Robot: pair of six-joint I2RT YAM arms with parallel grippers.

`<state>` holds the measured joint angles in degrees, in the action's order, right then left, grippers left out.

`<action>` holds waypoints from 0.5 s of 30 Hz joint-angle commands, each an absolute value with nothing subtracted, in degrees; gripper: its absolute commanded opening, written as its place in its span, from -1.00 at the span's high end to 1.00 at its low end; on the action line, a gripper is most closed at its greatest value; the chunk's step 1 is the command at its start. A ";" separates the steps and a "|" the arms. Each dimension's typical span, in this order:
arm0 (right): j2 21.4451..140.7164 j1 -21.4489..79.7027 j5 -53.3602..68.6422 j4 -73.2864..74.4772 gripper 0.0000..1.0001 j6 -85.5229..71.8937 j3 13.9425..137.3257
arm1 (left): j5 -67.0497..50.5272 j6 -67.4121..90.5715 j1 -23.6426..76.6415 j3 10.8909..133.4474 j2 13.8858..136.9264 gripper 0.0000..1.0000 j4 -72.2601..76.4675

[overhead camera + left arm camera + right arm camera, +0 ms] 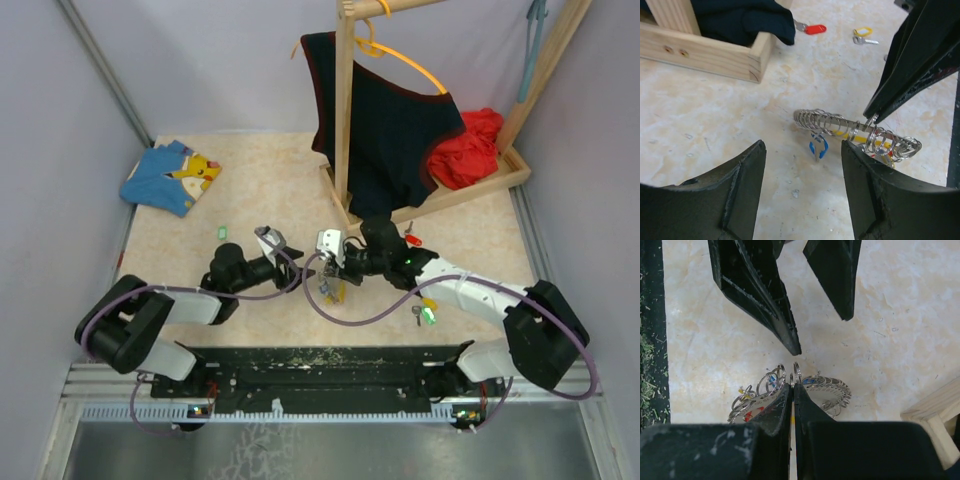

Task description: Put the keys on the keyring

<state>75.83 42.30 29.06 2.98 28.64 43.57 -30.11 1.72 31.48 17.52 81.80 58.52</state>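
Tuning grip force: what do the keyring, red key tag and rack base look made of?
Keyring: shiny wire rings, likely steel, glinting highlights. Red key tag: glossy, probably plastic. Rack base: bare pale wood, grain and screw holes visible.

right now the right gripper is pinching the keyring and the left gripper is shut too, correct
No: the left gripper is open, its jaws standing wide apart, as the left wrist view shows. The right gripper is indeed pinching the keyring.
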 commanded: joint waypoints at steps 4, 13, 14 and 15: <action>76.16 42.56 32.24 -3.78 1.00 32.39 43.16 | -35.35 3.12 31.56 18.78 86.96 -0.37 62.59; 76.37 42.54 33.01 -6.36 1.00 31.55 41.73 | -35.71 2.18 33.79 19.50 88.50 -0.45 63.14; 76.38 42.54 32.78 -6.60 1.00 31.55 41.44 | -35.87 2.05 34.03 19.20 88.18 -0.46 63.64; 76.38 42.46 32.65 -6.86 1.00 31.52 41.15 | -36.12 1.96 34.28 18.70 87.70 -0.47 64.38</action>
